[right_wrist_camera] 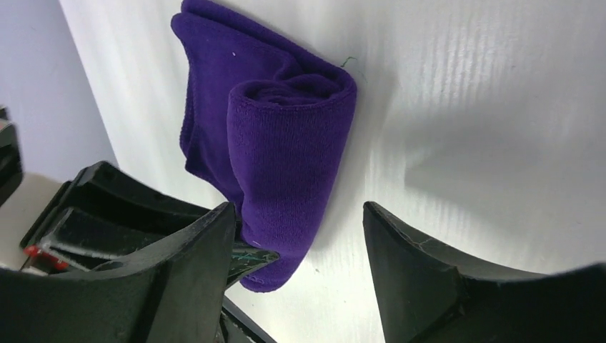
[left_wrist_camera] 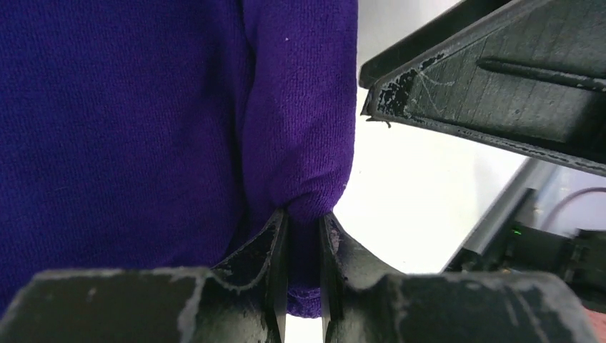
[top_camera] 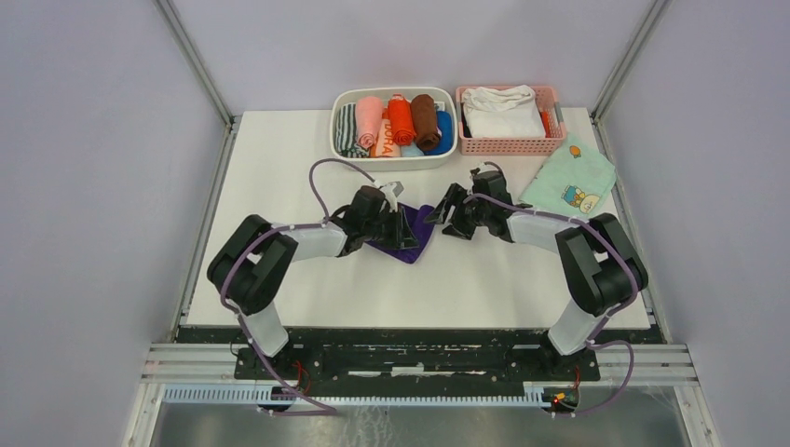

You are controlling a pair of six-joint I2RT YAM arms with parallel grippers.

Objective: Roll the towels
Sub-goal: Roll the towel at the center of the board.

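The purple towel (top_camera: 411, 238) lies on the white bench (top_camera: 279, 168), in front of the white bin (top_camera: 337, 135) on the side towards the arm bases. It is partly rolled: the right wrist view shows one end (right_wrist_camera: 286, 143) wound into a loose tube, with flat cloth left beside it. The left gripper (left_wrist_camera: 304, 221) is clamped on a fold at the towel's edge, with purple cloth pinched between its two fingers. The right gripper (right_wrist_camera: 296, 214) stands with its fingers apart, one on each side of the rolled end, and holds nothing. Both grippers sit in front of the bin, close to each other.

Inside the bin, the salmon-pink towel (top_camera: 370, 121) stands rolled among other coloured rolls. A pink basket (top_camera: 508, 145) just to the right of the bin holds a white folded cloth (top_camera: 501, 112). A mint-green cartoon-print cloth (top_camera: 570, 182) lies flat on the bench, to the right of the bin and nearer than it.
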